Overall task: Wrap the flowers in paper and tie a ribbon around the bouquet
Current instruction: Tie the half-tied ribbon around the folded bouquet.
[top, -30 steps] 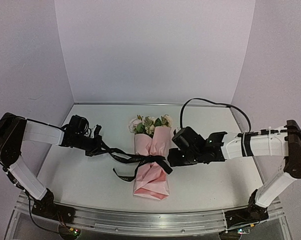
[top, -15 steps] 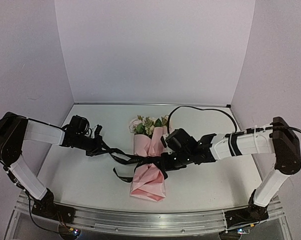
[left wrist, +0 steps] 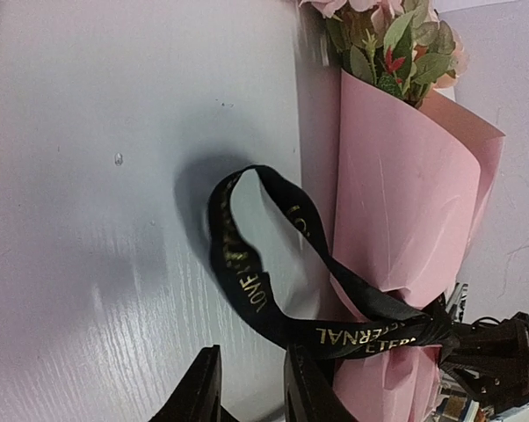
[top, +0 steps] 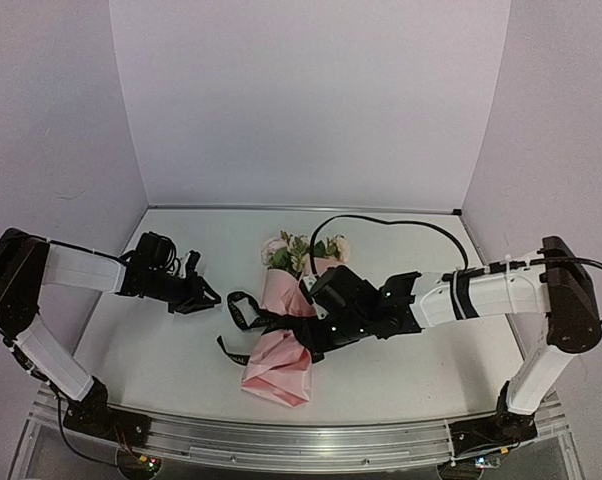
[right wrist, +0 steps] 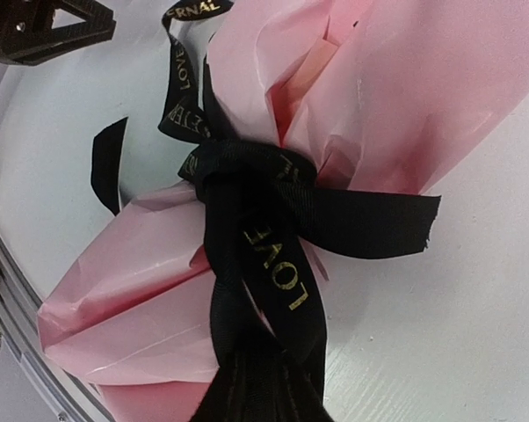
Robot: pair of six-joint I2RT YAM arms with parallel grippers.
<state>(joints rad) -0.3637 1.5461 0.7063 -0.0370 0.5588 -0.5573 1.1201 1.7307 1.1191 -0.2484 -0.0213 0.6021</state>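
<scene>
The bouquet lies tilted in the middle of the table, flowers toward the back and its pink paper cone pointing to the front. The black ribbon is knotted round the cone's waist. A slack loop of ribbon curls on the table toward my left gripper. That left gripper is open, with bare table between its fingers and the ribbon just beyond its tips. My right gripper sits at the knot. In its wrist view the right gripper is shut on a ribbon band printed LOVE.
The right arm's black cable arches over the table behind the bouquet. A short loose ribbon tail lies on the white table. Lilac walls close the back and sides, and a metal rail runs along the front edge.
My left gripper has opened and let go of the ribbon, which now hangs slack. My right gripper moved left to the knot and shut on the ribbon. The bouquet slid and tilted leftward.
</scene>
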